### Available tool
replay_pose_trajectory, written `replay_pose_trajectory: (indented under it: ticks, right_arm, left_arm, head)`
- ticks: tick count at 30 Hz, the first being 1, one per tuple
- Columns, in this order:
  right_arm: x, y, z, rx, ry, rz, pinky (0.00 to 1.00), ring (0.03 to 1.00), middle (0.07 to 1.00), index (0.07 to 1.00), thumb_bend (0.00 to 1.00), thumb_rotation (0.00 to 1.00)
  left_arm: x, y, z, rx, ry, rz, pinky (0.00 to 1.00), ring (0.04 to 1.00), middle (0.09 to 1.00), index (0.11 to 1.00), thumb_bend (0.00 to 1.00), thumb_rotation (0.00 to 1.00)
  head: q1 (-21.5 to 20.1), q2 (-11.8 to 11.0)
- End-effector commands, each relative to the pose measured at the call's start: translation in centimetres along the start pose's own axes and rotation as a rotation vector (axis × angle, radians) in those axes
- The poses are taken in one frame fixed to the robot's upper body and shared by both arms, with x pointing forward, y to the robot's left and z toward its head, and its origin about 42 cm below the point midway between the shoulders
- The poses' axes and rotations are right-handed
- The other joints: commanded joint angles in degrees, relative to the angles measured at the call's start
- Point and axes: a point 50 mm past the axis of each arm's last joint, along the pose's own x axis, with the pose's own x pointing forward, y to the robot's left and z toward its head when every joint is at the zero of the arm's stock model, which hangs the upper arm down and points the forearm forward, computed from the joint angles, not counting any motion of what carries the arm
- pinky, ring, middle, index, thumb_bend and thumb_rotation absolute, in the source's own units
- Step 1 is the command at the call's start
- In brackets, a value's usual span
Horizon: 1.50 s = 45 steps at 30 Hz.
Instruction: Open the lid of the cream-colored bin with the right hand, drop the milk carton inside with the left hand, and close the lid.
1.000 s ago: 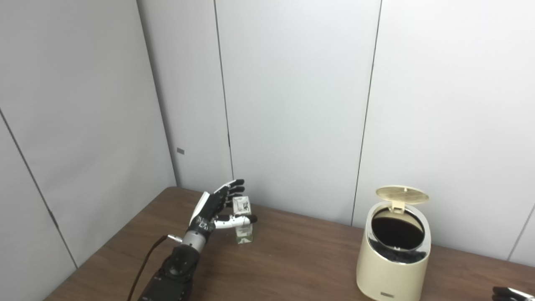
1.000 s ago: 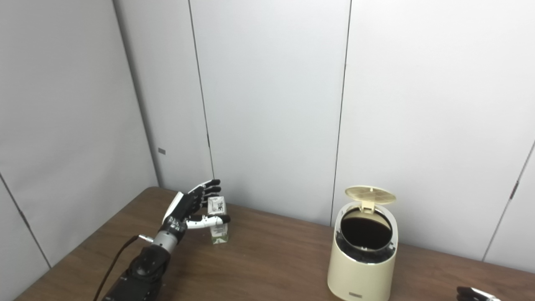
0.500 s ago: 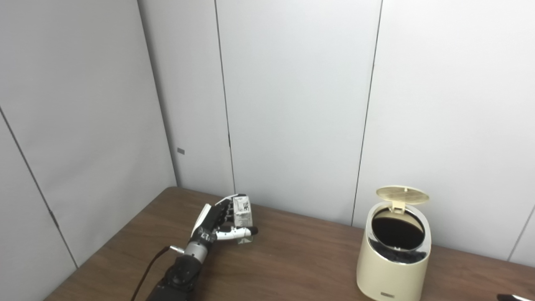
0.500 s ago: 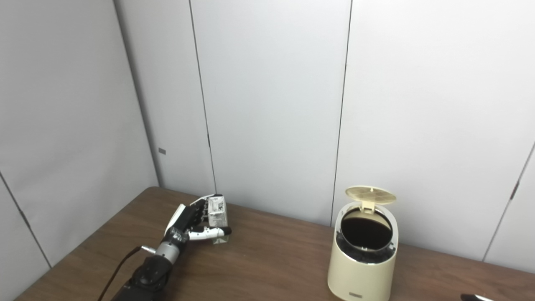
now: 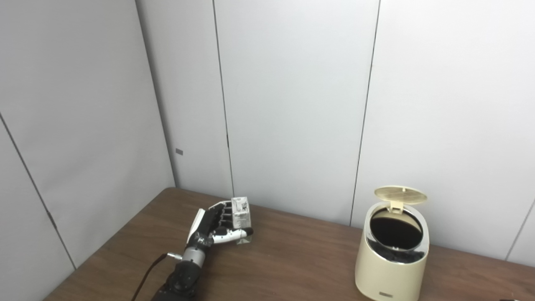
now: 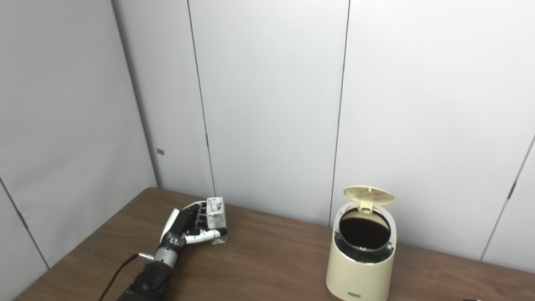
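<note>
Cream-coloured plastic, the rounded bin (image 5: pixel 391 262) stands at four o'clock on the brown wooden worktop (image 5: pixel 292 267) with its round hinged lid (image 5: pixel 400 194) already raised, so the mouth is ready. In the right eye view the left robot hand (image 6: pixel 189 225) at eight o'clock is wrapped round the small white milk carton (image 6: pixel 216 214), thumb across its front, probably for lifting; the carton's long axis is upright, top tipped slightly away. The right robot hand is just visible at the bottom-right edge.

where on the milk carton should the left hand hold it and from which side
Grip the milk carton across the flat sides of its body, below the folded top, coming from its left. It stands upright on the table, so the tall flat faces give thumb and fingers opposing surfaces. The left hand is already wrapped there, thumb across the front. That should leave the bottom free for dropping it into the open bin.
</note>
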Motion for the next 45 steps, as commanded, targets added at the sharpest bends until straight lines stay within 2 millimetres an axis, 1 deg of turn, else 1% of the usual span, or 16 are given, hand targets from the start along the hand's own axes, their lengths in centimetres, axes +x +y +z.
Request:
replay_pose_trajectory:
  ticks: [1, 2, 3, 4, 5, 11, 16, 20, 22, 29, 37, 39, 40, 41, 42, 45]
  right_arm:
    - [0.7, -1.1, 1.7, -0.014, -0.071, -0.032, 0.3, 0.55, 0.724, 0.712, 1.0, 0.61]
    - [0.6, -1.1, 1.6, -0.013, -0.068, -0.031, 0.3, 0.551, 0.725, 0.713, 1.0, 0.61]
    - [0.6, -1.0, 1.6, -0.009, -0.064, -0.031, 0.3, 0.551, 0.726, 0.711, 1.0, 0.61]
    - [0.5, -1.0, 1.6, -0.006, -0.06, -0.031, 0.29, 0.548, 0.722, 0.704, 1.0, 0.61]
    - [0.5, -0.9, 1.5, -0.006, -0.059, -0.031, 0.29, 0.547, 0.721, 0.703, 1.0, 0.61]
    - [0.2, -0.6, 1.5, -0.007, -0.06, -0.036, 0.3, 0.556, 0.728, 0.707, 1.0, 0.63]
    - [-0.1, -0.6, 1.4, -0.012, -0.058, -0.046, 0.31, 0.562, 0.73, 0.711, 1.0, 0.65]
    - [-0.1, -0.7, 1.3, -0.006, -0.055, -0.048, 0.31, 0.565, 0.735, 0.713, 1.0, 0.65]
    - [0.1, -0.6, 1.2, 0.004, -0.057, -0.052, 0.32, 0.567, 0.74, 0.712, 1.0, 0.65]
    - [0.5, -0.7, 1.6, 0.0, -0.067, -0.063, 0.32, 0.569, 0.744, 0.719, 1.0, 0.61]
    - [0.8, -0.8, 1.3, 0.007, -0.062, -0.071, 0.35, 0.614, 0.779, 0.758, 1.0, 0.57]
    - [0.8, -0.6, 1.4, 0.003, -0.064, -0.072, 0.37, 0.635, 0.792, 0.769, 0.99, 0.52]
    - [0.9, -0.6, 1.5, -0.002, -0.067, -0.07, 0.37, 0.638, 0.794, 0.771, 0.98, 0.51]
    - [0.9, -0.5, 1.6, -0.004, -0.068, -0.068, 0.39, 0.653, 0.806, 0.784, 0.95, 0.48]
    - [1.0, -0.3, 1.8, -0.006, -0.071, -0.067, 0.43, 0.682, 0.824, 0.803, 0.9, 0.42]
    - [1.0, -0.1, 2.5, -0.007, -0.075, -0.065, 0.47, 0.715, 0.843, 0.824, 0.86, 0.37]
  left_arm:
    - [1.3, 0.3, 1.6, -0.009, -0.049, 0.062, 0.41, 0.492, 0.556, 0.604, 0.76, 0.03]
    - [1.4, 0.0, 1.7, -0.022, -0.05, 0.077, 0.4, 0.477, 0.542, 0.592, 0.75, 0.02]
    - [1.5, -0.2, 1.8, -0.035, -0.049, 0.088, 0.39, 0.466, 0.502, 0.557, 0.64, 0.01]
    - [1.5, -0.5, 1.9, -0.051, -0.048, 0.1, 0.39, 0.468, 0.481, 0.525, 0.56, 0.0]
    - [1.6, -0.7, 2.0, -0.064, -0.047, 0.108, 0.39, 0.469, 0.478, 0.518, 0.54, 0.0]
    - [1.6, -1.7, 2.2, -0.083, -0.044, 0.136, 0.38, 0.46, 0.472, 0.503, 0.52, 0.0]
    - [1.5, -1.9, 2.0, -0.069, -0.039, 0.142, 0.38, 0.45, 0.462, 0.507, 0.52, 0.0]
    - [1.3, -2.0, 2.3, -0.072, -0.055, 0.14, 0.38, 0.445, 0.461, 0.506, 0.52, 0.0]
    - [1.0, -2.4, 2.9, -0.082, -0.091, 0.139, 0.38, 0.439, 0.465, 0.503, 0.52, 0.0]
    - [-0.6, -3.3, 4.9, -0.099, -0.201, 0.124, 0.43, 0.457, 0.471, 0.499, 0.52, 0.0]
    - [-1.9, -3.9, 8.3, -0.156, -0.25, 0.068, 0.42, 0.48, 0.477, 0.499, 0.52, 0.0]
    - [-2.2, -4.1, 9.2, -0.16, -0.264, 0.057, 0.43, 0.49, 0.482, 0.498, 0.52, 0.0]
    - [-2.3, -4.2, 9.7, -0.163, -0.271, 0.05, 0.43, 0.49, 0.481, 0.498, 0.52, 0.0]
    - [-2.5, -4.3, 10.3, -0.165, -0.279, 0.043, 0.42, 0.485, 0.479, 0.501, 0.52, 0.0]
    - [-2.8, -4.5, 11.1, -0.17, -0.295, 0.031, 0.41, 0.475, 0.473, 0.507, 0.52, 0.0]
    - [-3.4, -5.0, 12.6, -0.179, -0.319, 0.007, 0.4, 0.469, 0.468, 0.513, 0.52, 0.0]
  head:
    - [-0.02, -0.07]
    - [0.22, -0.12]
    - [0.21, -0.13]
    - [0.2, -0.13]
    - [0.1, -0.12]
    - [-0.4, -0.04]
    - [-0.66, -0.03]
    - [-0.93, -0.14]
    - [-1.35, -0.04]
    - [-2.97, 0.74]
    - [-5.72, 1.68]
    - [-6.17, 1.84]
    - [-6.4, 1.9]
    - [-7.2, 2.09]
    - [-7.76, 2.25]
    - [-9.01, 2.59]
